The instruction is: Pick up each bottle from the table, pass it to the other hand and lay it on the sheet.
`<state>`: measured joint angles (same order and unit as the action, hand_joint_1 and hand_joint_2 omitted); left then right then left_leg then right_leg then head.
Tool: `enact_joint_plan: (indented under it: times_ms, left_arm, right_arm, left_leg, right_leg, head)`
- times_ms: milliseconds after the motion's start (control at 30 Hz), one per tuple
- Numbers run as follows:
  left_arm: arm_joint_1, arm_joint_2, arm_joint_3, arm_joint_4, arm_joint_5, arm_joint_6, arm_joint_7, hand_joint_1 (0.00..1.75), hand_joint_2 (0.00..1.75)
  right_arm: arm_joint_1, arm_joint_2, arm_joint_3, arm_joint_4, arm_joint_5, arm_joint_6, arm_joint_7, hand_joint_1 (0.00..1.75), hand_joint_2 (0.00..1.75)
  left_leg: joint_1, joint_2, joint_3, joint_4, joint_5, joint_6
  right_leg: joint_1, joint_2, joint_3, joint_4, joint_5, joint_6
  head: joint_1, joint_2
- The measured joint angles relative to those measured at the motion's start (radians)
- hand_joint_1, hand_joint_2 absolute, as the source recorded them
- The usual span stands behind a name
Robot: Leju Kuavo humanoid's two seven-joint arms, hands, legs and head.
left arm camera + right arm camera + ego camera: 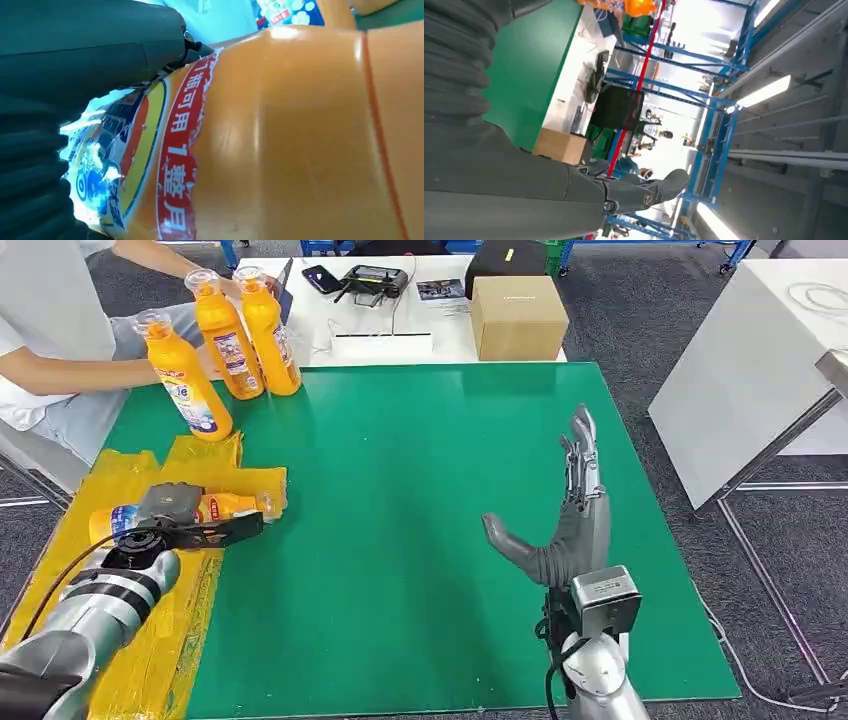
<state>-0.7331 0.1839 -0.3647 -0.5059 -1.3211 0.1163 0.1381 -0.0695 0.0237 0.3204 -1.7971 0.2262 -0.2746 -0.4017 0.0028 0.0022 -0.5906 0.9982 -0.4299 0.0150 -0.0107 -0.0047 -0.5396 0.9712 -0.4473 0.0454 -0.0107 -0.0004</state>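
Four orange bottles with blue-and-white labels. One bottle lies on its side on the yellow sheet, left of frame, gripped by the left hand. Three standing bottles cluster upper left on the green table. The right hand holds nothing, fingers extended.

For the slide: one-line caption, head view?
Left hand lays an orange bottle on the yellow sheet; right hand open.
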Motion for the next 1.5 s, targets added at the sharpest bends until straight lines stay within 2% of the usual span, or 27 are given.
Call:
enact_joint_plan:
  times_ms: [33,67,367,1000,1167,1267,1500]
  left_arm:
    - [-0.002,0.0,0.0,0.003,0.0,0.0,0.003,0.52,1.75]
    - [-0.003,0.0,0.0,0.007,0.0,0.001,0.005,0.0,1.75]
    - [0.0,-0.003,0.006,0.018,0.042,0.059,-0.039,0.0,1.75]
    - [0.004,-0.017,0.035,0.018,0.066,0.085,-0.073,0.0,1.75]
    - [0.024,-0.024,0.06,-0.001,0.121,0.157,-0.129,0.0,1.75]
    - [0.06,-0.031,0.088,-0.066,0.19,0.245,-0.205,0.0,1.75]
    - [0.203,-0.049,0.155,-0.356,0.374,0.399,-0.412,0.0,1.75]
  right_arm:
    - [0.0,0.0,0.0,0.0,0.002,-0.001,0.0,0.0,1.75]
    - [0.0,0.0,0.0,0.0,0.004,-0.002,0.001,0.0,1.75]
    - [0.0,0.0,0.0,0.0,0.02,-0.006,0.008,0.0,1.75]
    - [-0.001,0.0,0.0,0.006,0.028,0.003,0.012,0.0,1.75]
    - [0.0,0.0,0.0,0.01,0.034,0.01,0.011,0.0,1.75]
    - [0.0,0.0,0.0,0.011,0.039,0.01,0.009,0.0,1.75]
    - [0.0,-0.002,0.0,0.014,0.034,0.01,-0.005,0.0,1.75]
  left_leg:
    - [0.0,0.0,0.0,0.0,0.0,0.0]
    - [0.0,0.0,0.0,0.0,0.0,0.0]
    - [0.0,0.0,0.0,0.0,0.0,0.0]
    - [0.0,0.0,0.0,0.0,0.0,0.0]
    - [0.0,0.0,0.0,0.0,0.0,0.0]
    - [0.0,0.0,0.0,0.0,0.0,0.0]
    - [0.0,0.0,0.0,0.0,0.0,0.0]
  right_leg:
    - [0.0,0.0,0.0,0.0,0.0,0.0]
    - [0.0,0.0,0.0,0.0,0.0,0.0]
    - [0.0,0.0,0.0,0.0,0.0,0.0]
    - [0.0,0.0,0.0,0.0,0.0,0.0]
    - [0.0,0.0,0.0,0.0,0.0,0.0]
    - [0.0,0.0,0.0,0.0,0.0,0.0]
    - [0.0,0.0,-0.001,0.0,0.0,0.0]
  head:
    - [0.0,0.0]
    - [0.0,0.0]
    - [0.0,0.0]
    - [0.0,0.0]
    - [0.0,0.0]
    - [0.0,0.0]
    - [0.0,0.0]
